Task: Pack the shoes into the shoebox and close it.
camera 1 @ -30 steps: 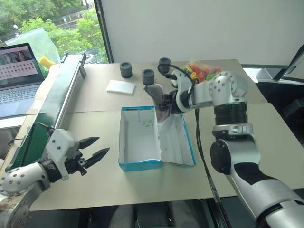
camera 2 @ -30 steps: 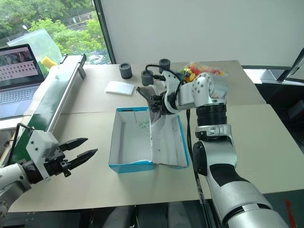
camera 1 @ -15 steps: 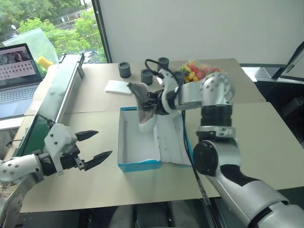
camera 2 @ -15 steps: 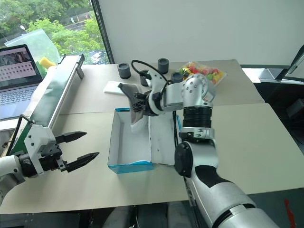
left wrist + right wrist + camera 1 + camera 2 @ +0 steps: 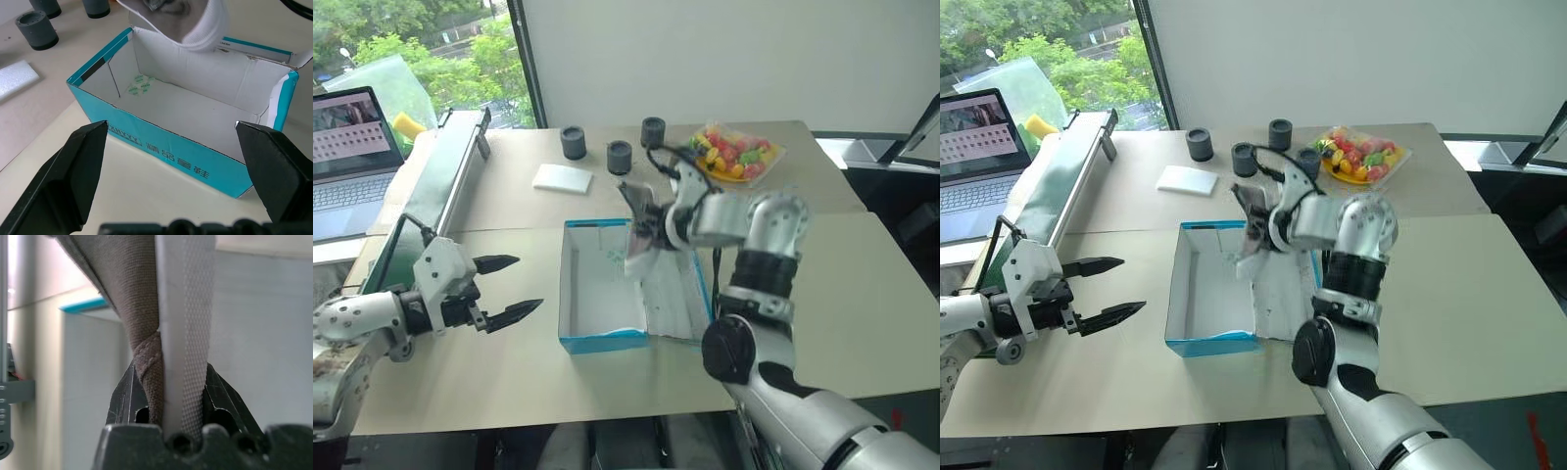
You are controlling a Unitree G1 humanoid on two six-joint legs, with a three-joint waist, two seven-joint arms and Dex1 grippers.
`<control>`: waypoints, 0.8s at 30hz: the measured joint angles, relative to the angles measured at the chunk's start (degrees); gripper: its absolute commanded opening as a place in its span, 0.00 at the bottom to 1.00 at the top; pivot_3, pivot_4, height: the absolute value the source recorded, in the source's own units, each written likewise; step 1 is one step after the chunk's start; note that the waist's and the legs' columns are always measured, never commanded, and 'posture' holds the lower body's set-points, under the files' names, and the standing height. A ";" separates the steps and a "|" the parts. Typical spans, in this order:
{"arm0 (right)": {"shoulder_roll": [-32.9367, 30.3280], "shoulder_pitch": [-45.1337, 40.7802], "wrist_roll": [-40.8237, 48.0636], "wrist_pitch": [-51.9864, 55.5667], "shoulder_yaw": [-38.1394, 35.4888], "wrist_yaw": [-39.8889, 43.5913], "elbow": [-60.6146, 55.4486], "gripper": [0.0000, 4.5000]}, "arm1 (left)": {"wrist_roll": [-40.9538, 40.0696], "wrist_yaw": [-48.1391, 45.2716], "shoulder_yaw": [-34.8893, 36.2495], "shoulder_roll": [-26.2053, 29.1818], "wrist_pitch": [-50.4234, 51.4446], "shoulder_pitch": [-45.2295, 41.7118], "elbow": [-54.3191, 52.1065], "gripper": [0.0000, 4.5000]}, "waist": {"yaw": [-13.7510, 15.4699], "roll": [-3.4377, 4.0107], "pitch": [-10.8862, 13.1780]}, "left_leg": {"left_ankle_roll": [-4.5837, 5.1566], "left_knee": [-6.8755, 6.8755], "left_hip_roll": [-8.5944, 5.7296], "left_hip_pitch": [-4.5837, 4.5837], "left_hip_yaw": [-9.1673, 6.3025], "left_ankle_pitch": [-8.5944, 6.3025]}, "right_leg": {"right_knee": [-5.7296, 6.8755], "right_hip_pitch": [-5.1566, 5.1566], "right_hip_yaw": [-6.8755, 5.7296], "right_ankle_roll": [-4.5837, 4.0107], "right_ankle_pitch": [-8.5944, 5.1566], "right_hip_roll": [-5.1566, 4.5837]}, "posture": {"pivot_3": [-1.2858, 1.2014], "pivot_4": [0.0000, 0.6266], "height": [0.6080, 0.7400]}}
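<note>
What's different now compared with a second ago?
The right tool has carried the shoe lower, over the shoebox, keeping its grip. The left tool opened wider. The box, white pad and dark cylinders stayed put.

Shoebox [image 5: 600, 341]: long cardboard box, bright blue outside, white inside, open on table; lid [image 5: 674, 294] folded flat to robot's right of tray; small green mark on white floor near far end. Shoe [image 5: 640, 230]: grey-taupe fabric upper, pale sole, pinched at its edge between right gripper [image 5: 166, 387] fingers, hanging tilted above box's far right corner. Second shoe not visible.
</note>
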 measured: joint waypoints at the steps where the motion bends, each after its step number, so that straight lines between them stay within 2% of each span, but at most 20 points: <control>1: 0.00 0.00 0.46 0.00 0.16 -0.17 0.00 0.13 | 0.04 -0.02 -0.12 0.00 -0.06 -0.20 0.11 0.99 | -0.08 0.00 0.00 | 0.00 0.00 0.00 0.00 0.00 0.00 | 0.00 0.00 0.00 0.00 0.00 0.01 | 0.52 0.24 0.97; 12: -0.13 0.08 14.71 0.00 6.74 -6.63 3.01 0.13 | 1.42 -0.23 -1.90 -0.02 -1.76 -1.92 1.80 0.99 | -0.18 0.00 0.00 | 0.00 -0.01 0.03 -0.03 0.01 0.00 | -0.01 -0.04 0.03 0.00 0.00 0.03 | 0.52 0.24 0.97; 17: -0.98 3.15 26.68 0.00 13.63 -10.96 7.16 0.13 | 1.69 -0.58 -2.02 -0.02 -2.13 -2.74 3.02 0.99 | -0.30 -0.01 -0.01 | 0.01 -0.01 0.04 -0.01 0.02 0.00 | -0.01 -0.02 0.04 0.00 0.00 0.05 | 0.52 0.24 0.97; 21: -1.27 4.84 28.97 0.00 15.67 -14.12 12.03 0.13 | 1.77 -0.61 -2.18 -0.02 -2.26 -2.75 3.31 0.99 | -0.20 -0.01 -0.01 | 0.01 0.01 0.03 -0.05 0.02 0.00 | -0.01 -0.04 0.04 0.01 0.01 0.03 | 0.52 0.24 0.97; 24: -1.28 4.66 26.97 0.00 14.91 -14.64 13.97 0.13 | 1.77 -0.58 -2.18 -0.03 -2.36 -2.48 3.25 0.99 | -0.19 -0.01 -0.01 | 0.01 0.01 0.03 -0.04 0.03 0.00 | -0.02 -0.03 0.04 0.01 0.00 0.05 | 0.52 0.24 0.97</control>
